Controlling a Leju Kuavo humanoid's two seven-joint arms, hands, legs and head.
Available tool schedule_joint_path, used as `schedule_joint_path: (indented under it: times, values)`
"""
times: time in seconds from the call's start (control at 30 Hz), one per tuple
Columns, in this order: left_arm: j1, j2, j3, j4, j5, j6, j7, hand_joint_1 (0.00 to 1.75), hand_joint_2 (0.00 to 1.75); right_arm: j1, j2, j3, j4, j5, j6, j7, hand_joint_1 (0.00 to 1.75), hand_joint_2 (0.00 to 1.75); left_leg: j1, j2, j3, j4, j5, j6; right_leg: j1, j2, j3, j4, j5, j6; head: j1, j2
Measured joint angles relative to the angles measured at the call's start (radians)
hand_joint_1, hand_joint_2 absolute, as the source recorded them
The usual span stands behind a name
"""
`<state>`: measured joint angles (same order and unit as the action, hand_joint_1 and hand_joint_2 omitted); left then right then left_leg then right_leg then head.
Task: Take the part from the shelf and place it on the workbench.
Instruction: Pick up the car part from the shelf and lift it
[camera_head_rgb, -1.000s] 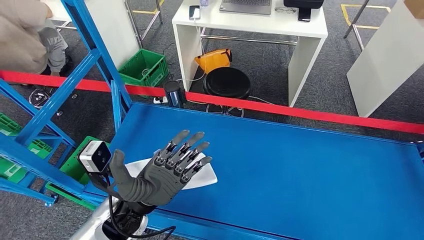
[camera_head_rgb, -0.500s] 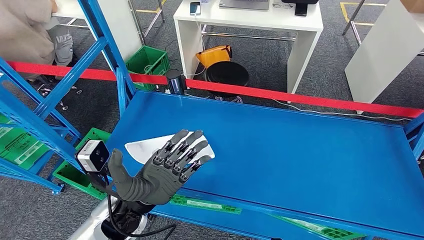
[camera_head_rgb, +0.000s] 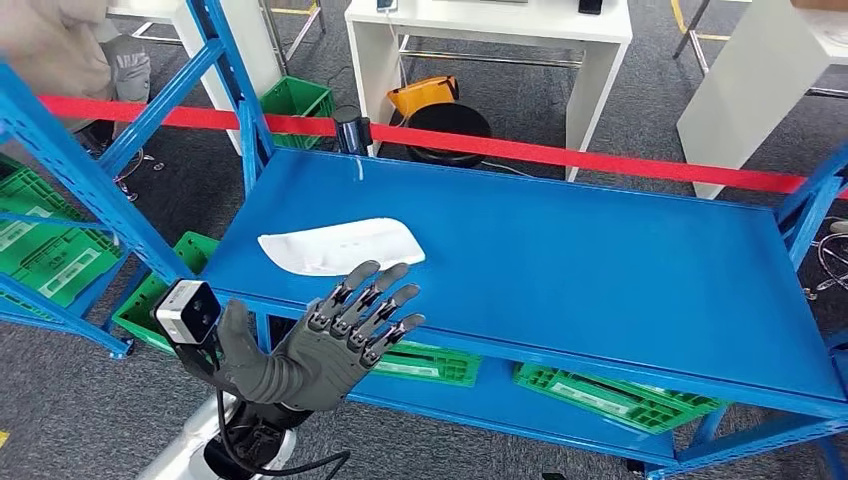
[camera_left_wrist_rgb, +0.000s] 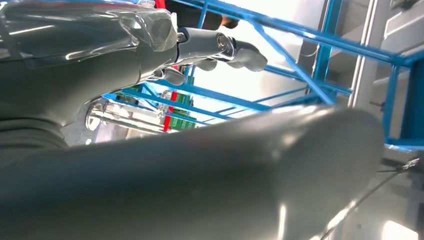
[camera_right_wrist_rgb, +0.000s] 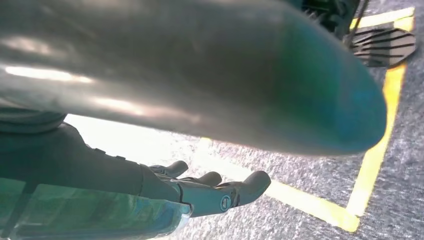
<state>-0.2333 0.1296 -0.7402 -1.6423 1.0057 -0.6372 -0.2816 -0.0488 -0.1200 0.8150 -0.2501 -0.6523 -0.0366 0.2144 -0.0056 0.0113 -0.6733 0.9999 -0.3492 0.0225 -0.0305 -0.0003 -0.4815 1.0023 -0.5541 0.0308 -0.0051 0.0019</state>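
Since a second ago the whole head view has slid: the camera has drawn back and tilted, so the blue counter (camera_head_rgb: 600, 250) now shows nearly all its top, its near edge and the lower shelf (camera_head_rgb: 520, 410) beneath it, where before less of the lower shelf showed. Against the picture the left robot hand (camera_head_rgb: 335, 335) sits in the same spot with the same pose, but only its fingertips still overlap the white part (camera_head_rgb: 340, 245); the hand now hangs in front of the counter's near edge. Its fingers are spread and straight, palm up, holding nothing.

That white part lies flat on the counter near its left end, well inside the edges, touching nothing else. To its right the blue top runs bare to the far right post.

In the right wrist view the right robot hand (camera_right_wrist_rgb: 210, 192) has its fingers loosely extended and apart with nothing in them, over grey carpet (camera_right_wrist_rgb: 390, 210) crossed by yellow floor tape (camera_right_wrist_rgb: 375, 155).

Green crates (camera_head_rgb: 610, 395) with white labels lie on the lower shelf, and another green crate (camera_head_rgb: 50, 255) sits in the blue rack at left; the label print is too small to read. A red barrier tape (camera_head_rgb: 560, 155) runs behind the counter, with a white desk (camera_head_rgb: 490, 40) and a black stool (camera_head_rgb: 448, 120) beyond it. A person (camera_head_rgb: 70, 40) sits at the far left corner.
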Motion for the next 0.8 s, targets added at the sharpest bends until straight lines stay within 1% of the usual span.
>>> schedule_joint_path:
  times: [0.03, 0.07, 0.1, 0.13, 0.17, 0.2, 0.23, 0.27, 0.3, 0.33, 0.37, 0.4, 0.43, 0.47, 0.5, 0.53, 0.57, 0.6, 0.63, 0.67, 0.7, 0.73, 0.77, 0.8]
  values:
    - [0.001, 0.001, 0.001, 0.0, -0.002, 0.001, 0.0, 0.0, 0.0, 0.0, 0.001, 0.0, 0.0, 0.001, 0.0, 0.0, 0.0, 0.0, 0.004, -0.001, -0.002, 0.003, -0.002, -0.005, 0.0, -0.001, -0.003, 0.0, 0.006, -0.01, 0.0, 0.0]
    - [0.002, 0.002, 0.002, 0.0, -0.006, 0.002, 0.0, 0.0, 0.0, -0.001, 0.003, 0.001, 0.0, 0.003, 0.0, 0.001, 0.0, 0.0, 0.007, -0.002, -0.007, 0.014, -0.018, -0.011, -0.001, -0.002, -0.008, 0.0, 0.013, -0.02, 0.0, 0.0]
    - [0.003, 0.003, 0.003, 0.0, -0.01, 0.003, 0.0, 0.0, 0.0, -0.002, 0.004, 0.001, 0.0, 0.004, -0.001, 0.002, 0.0, 0.0, 0.01, -0.003, -0.016, 0.041, -0.052, -0.018, -0.003, -0.003, -0.014, -0.001, 0.021, -0.027, 0.0, 0.0]
    - [0.004, 0.004, 0.005, 0.0, -0.014, 0.004, 0.0, 0.0, 0.0, -0.004, 0.004, 0.002, 0.0, 0.005, -0.002, 0.002, 0.0, 0.0, 0.012, -0.005, -0.029, 0.086, -0.099, -0.025, -0.003, -0.004, -0.02, -0.001, 0.03, -0.033, 0.0, 0.0]
    - [0.006, 0.005, 0.007, 0.0, -0.019, 0.004, 0.0, 0.0, 0.0, -0.005, 0.004, 0.002, 0.0, 0.005, -0.003, 0.003, 0.0, 0.0, 0.014, -0.006, -0.044, 0.145, -0.146, -0.031, -0.003, -0.004, -0.028, 0.0, 0.037, -0.035, 0.0, 0.0]
    - [0.009, 0.007, 0.009, 0.0, -0.022, 0.004, 0.001, 0.0, 0.0, -0.003, 0.005, 0.003, 0.0, 0.005, -0.004, 0.003, 0.0, 0.0, 0.016, -0.007, -0.058, 0.206, -0.18, -0.035, -0.002, -0.004, -0.035, 0.0, 0.043, -0.036, 0.0, 0.0]
    - [0.012, 0.008, 0.01, 0.0, -0.023, 0.004, 0.002, 0.0, 0.0, 0.0, 0.006, 0.004, 0.0, 0.005, -0.004, 0.003, 0.0, 0.0, 0.018, -0.007, -0.063, 0.248, -0.193, -0.036, -0.001, -0.004, -0.041, 0.001, 0.049, -0.035, 0.0, 0.0]
    - [0.015, 0.009, 0.01, 0.0, -0.023, 0.004, 0.003, 0.0, 0.0, 0.004, 0.007, 0.006, 0.0, 0.006, -0.004, 0.003, 0.0, 0.0, 0.019, -0.007, -0.054, 0.261, -0.188, -0.035, 0.0, -0.004, -0.047, 0.002, 0.054, -0.032, 0.0, 0.0]
    - [0.017, 0.01, 0.011, 0.0, -0.024, 0.004, 0.005, 0.0, 0.0, 0.008, 0.008, 0.007, 0.0, 0.006, -0.004, 0.003, 0.0, 0.0, 0.018, -0.007, -0.026, 0.236, -0.169, -0.031, 0.001, -0.003, -0.05, 0.002, 0.058, -0.03, 0.0, 0.0]
    - [0.017, 0.01, 0.012, 0.0, -0.024, 0.004, 0.006, 0.0, 0.0, 0.011, 0.009, 0.008, 0.0, 0.006, -0.004, 0.003, 0.0, 0.0, 0.017, -0.009, 0.016, 0.18, -0.144, -0.023, 0.003, -0.003, -0.053, 0.002, 0.061, -0.029, -0.001, 0.0]
    - [0.017, 0.01, 0.013, -0.001, -0.025, 0.004, 0.006, 0.0, 0.0, 0.012, 0.012, 0.008, 0.0, 0.006, -0.004, 0.003, 0.0, 0.0, 0.015, -0.011, 0.063, 0.114, -0.129, -0.011, 0.003, -0.003, -0.055, 0.002, 0.064, -0.026, 0.0, 0.0]
    - [0.016, 0.01, 0.015, -0.001, -0.027, 0.004, 0.007, 0.0, 0.0, 0.011, 0.014, 0.008, 0.0, 0.004, -0.004, 0.002, 0.0, 0.0, 0.011, -0.012, 0.1, 0.056, -0.119, -0.001, 0.004, -0.003, -0.057, 0.001, 0.067, -0.023, 0.0, 0.0]
    - [0.016, 0.01, 0.016, -0.002, -0.03, 0.003, 0.007, 0.0, 0.0, 0.011, 0.017, 0.008, 0.0, 0.003, -0.003, 0.002, 0.0, 0.0, 0.006, -0.014, 0.122, 0.018, -0.117, 0.008, 0.003, -0.003, -0.059, 0.001, 0.069, -0.018, 0.001, 0.0]
    - [0.016, 0.01, 0.016, -0.002, -0.033, 0.003, 0.007, 0.0, 0.0, 0.011, 0.019, 0.008, 0.0, 0.0, -0.002, 0.001, 0.0, 0.0, 0.001, -0.014, 0.13, 0.002, -0.122, 0.013, 0.001, -0.003, -0.062, 0.0, 0.073, -0.013, 0.001, 0.0]
    - [0.015, 0.01, 0.016, -0.003, -0.035, 0.003, 0.008, 0.0, 0.0, 0.011, 0.021, 0.008, 0.0, -0.003, 0.0, -0.001, 0.0, 0.0, -0.003, -0.013, 0.131, -0.005, -0.119, 0.017, 0.0, -0.003, -0.063, -0.002, 0.076, -0.007, 0.0, 0.0]
    - [0.015, 0.01, 0.016, -0.005, -0.035, 0.004, 0.009, 0.0, 0.0, 0.013, 0.022, 0.008, 0.0, -0.006, 0.003, -0.004, 0.0, 0.0, -0.002, -0.012, 0.134, -0.015, -0.112, 0.021, -0.002, -0.003, -0.065, -0.002, 0.077, -0.003, 0.001, 0.0]
    - [0.013, 0.009, 0.015, -0.006, -0.033, 0.005, 0.01, 0.0, 0.0, 0.016, 0.023, 0.008, 0.0, -0.009, 0.005, -0.008, 0.0, 0.0, 0.0, -0.01, 0.138, -0.028, -0.105, 0.024, -0.001, -0.003, -0.07, 0.004, 0.072, -0.002, 0.001, 0.0]
    - [0.012, 0.008, 0.014, -0.008, -0.031, 0.008, 0.012, 0.0, 0.0, 0.018, 0.023, 0.008, 0.0, -0.011, 0.007, -0.013, 0.0, 0.0, 0.002, -0.008, 0.142, -0.041, -0.097, 0.029, 0.0, -0.003, -0.082, 0.026, 0.058, -0.004, 0.002, 0.0]
    - [0.011, 0.007, 0.014, -0.008, -0.028, 0.01, 0.013, 0.0, 0.0, 0.02, 0.023, 0.008, 0.0, -0.013, 0.008, -0.017, 0.0, 0.0, 0.004, -0.007, 0.144, -0.05, -0.09, 0.032, 0.0, -0.003, -0.106, 0.073, 0.034, -0.009, 0.003, 0.0]
    - [0.01, 0.007, 0.013, -0.008, -0.026, 0.011, 0.013, 0.0, 0.0, 0.022, 0.021, 0.008, 0.0, -0.014, 0.009, -0.02, 0.0, 0.0, 0.002, -0.006, 0.141, -0.053, -0.088, 0.034, 0.001, -0.002, -0.137, 0.135, 0.006, -0.014, 0.003, 0.0]
    - [0.011, 0.006, 0.012, -0.008, -0.025, 0.012, 0.013, 0.0, 0.0, 0.025, 0.019, 0.008, 0.0, -0.015, 0.01, -0.022, 0.0, 0.0, 0.001, -0.006, 0.137, -0.052, -0.086, 0.035, 0.0, -0.002, -0.171, 0.206, -0.021, -0.015, 0.004, 0.0]
    - [0.013, 0.006, 0.011, -0.008, -0.023, 0.013, 0.013, 0.0, 0.0, 0.028, 0.018, 0.008, 0.0, -0.015, 0.01, -0.022, 0.0, 0.0, 0.0, -0.007, 0.133, -0.05, -0.085, 0.035, 0.0, -0.001, -0.197, 0.261, -0.038, -0.013, 0.003, 0.0]
    - [0.014, 0.007, 0.01, -0.008, -0.022, 0.013, 0.013, 0.0, 0.0, 0.031, 0.016, 0.008, 0.0, -0.015, 0.009, -0.022, 0.0, 0.0, 0.0, -0.007, 0.13, -0.048, -0.084, 0.035, -0.001, -0.001, -0.205, 0.28, -0.039, -0.006, 0.003, 0.0]
    - [0.015, 0.007, 0.009, -0.008, -0.022, 0.013, 0.012, 0.0, 0.0, 0.033, 0.015, 0.008, 0.0, -0.015, 0.009, -0.022, 0.0, 0.0, 0.0, -0.008, 0.127, -0.044, -0.085, 0.033, -0.003, -0.001, -0.193, 0.26, -0.023, 0.004, 0.003, 0.0]
